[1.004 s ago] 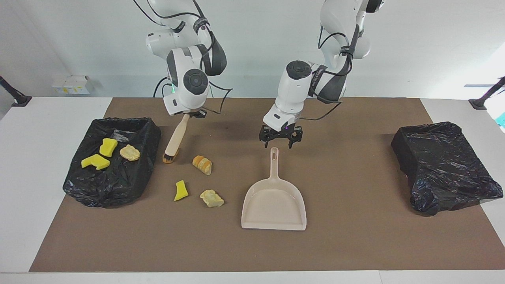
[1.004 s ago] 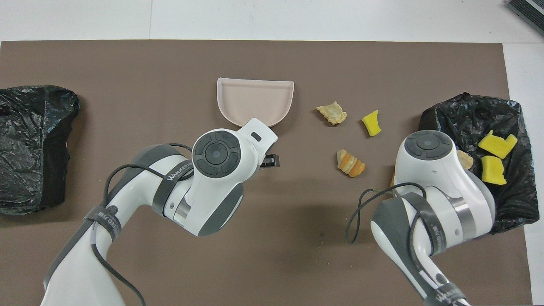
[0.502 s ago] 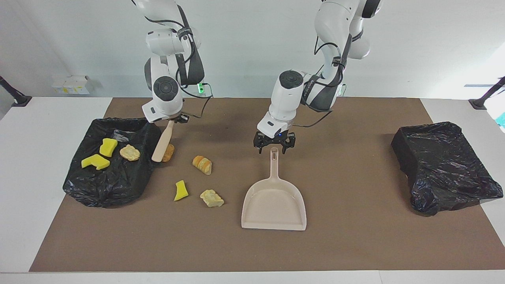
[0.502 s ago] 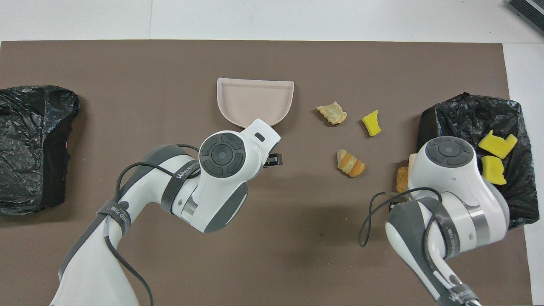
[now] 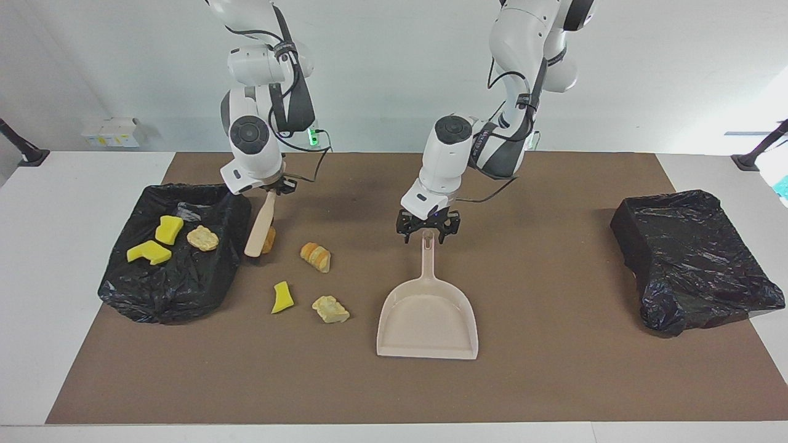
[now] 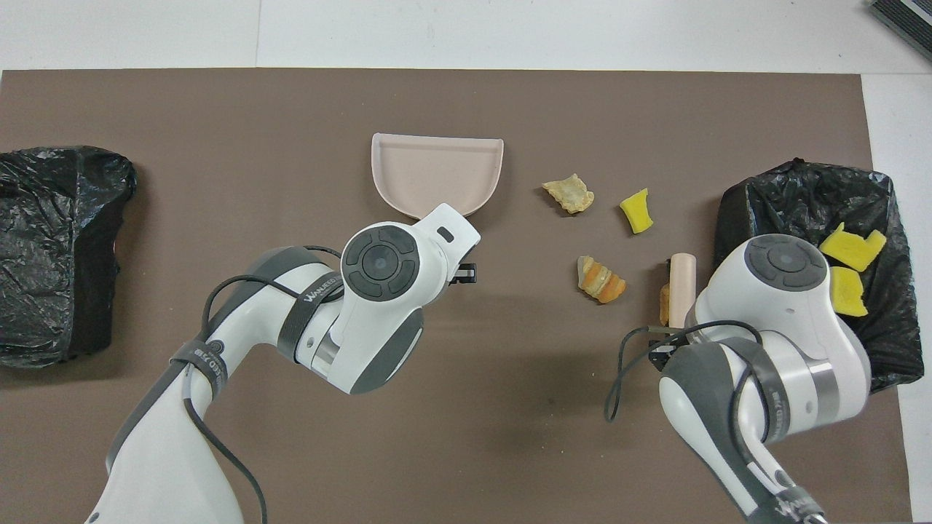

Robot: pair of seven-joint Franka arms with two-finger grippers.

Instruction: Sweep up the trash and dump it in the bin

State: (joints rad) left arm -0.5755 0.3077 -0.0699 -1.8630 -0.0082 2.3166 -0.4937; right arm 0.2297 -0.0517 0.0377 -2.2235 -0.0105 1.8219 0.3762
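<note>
Left gripper [image 5: 427, 234] closed on dustpan [image 5: 428, 320] handle tip, pan flat mid-mat. Right gripper [image 5: 271, 187] clamped on brush [image 5: 259, 224], tilted, head down against a brown lump [image 5: 269, 239] beside the bin [image 5: 175, 280] at the right arm's end. Trash: three scraps [image 5: 167, 239] in that bin, three [image 5: 315, 257] loose on the mat [image 5: 554, 369] between bin and dustpan.

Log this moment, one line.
right gripper shut on brush beside bin | left gripper at dustpan handle | four scraps on mat, three in bin
</note>
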